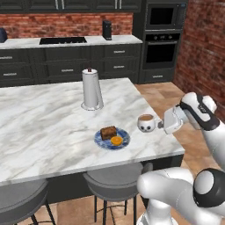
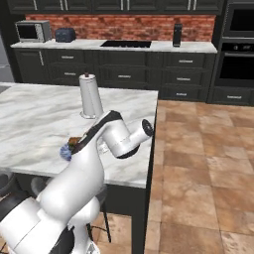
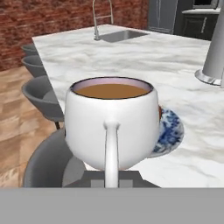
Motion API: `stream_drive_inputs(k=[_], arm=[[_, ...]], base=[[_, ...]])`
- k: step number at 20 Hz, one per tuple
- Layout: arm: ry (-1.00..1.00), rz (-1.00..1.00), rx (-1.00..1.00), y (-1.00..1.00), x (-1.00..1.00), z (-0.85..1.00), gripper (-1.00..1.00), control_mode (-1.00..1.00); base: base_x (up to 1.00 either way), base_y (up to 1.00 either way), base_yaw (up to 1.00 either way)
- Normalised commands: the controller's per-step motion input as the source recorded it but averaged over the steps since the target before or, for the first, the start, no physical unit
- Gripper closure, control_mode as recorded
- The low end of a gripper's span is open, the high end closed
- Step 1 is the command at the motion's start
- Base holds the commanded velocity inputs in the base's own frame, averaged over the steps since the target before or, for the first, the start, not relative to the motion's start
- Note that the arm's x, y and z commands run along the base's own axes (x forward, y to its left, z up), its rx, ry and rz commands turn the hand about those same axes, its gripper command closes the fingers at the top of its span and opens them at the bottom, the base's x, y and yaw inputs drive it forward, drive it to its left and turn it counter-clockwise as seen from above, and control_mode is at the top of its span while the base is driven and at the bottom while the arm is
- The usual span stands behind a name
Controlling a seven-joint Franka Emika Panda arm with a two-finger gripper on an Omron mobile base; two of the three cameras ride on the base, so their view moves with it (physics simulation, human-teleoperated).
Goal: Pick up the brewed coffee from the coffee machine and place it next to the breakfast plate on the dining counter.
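Observation:
The brewed coffee [image 1: 146, 123], a white mug with light-brown coffee, is held just above the right end of the dining counter [image 1: 44, 127], just right of the breakfast plate [image 1: 112, 139]. My gripper [image 1: 159, 125] reaches in from the right and is shut on the mug's handle. In the hand view the mug [image 3: 111, 122] is very close, handle toward me, with the blue plate [image 3: 171, 130] right behind it. The mug does not rest on the marble but hangs just above it. The coffee machine [image 1: 107, 30] stands far back on the rear counter.
A tall paper-towel roll [image 1: 91, 90] stands mid-counter behind the plate. Grey stools [image 1: 114, 178] line the near counter edge. A sink with faucet [image 3: 120, 35] lies at the island's far end. Oven tower [image 1: 161, 44], toaster [image 2: 64, 33] and microwave [image 2: 32, 31] stand along the back wall.

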Motion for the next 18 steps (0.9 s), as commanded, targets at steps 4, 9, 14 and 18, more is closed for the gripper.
stream_drive_inputs(k=[4, 9, 14, 18], arm=[[0.00, 0.00, 0.00, -0.03, 0.32, -0.44, 1.00, -1.00], [-0.06, 0.00, 0.00, 0.00, 0.30, -0.46, 1.00, -1.00], [-0.10, 0.00, 0.00, 0.00, 0.28, -0.47, 1.00, -1.00], [-0.09, 0.00, 0.00, 0.00, 0.26, -0.41, 1.00, -1.00]], base=[[0.00, 0.00, 0.00], [0.00, 0.00, 0.00], [0.00, 0.00, 0.00], [0.00, 0.00, 0.00]])
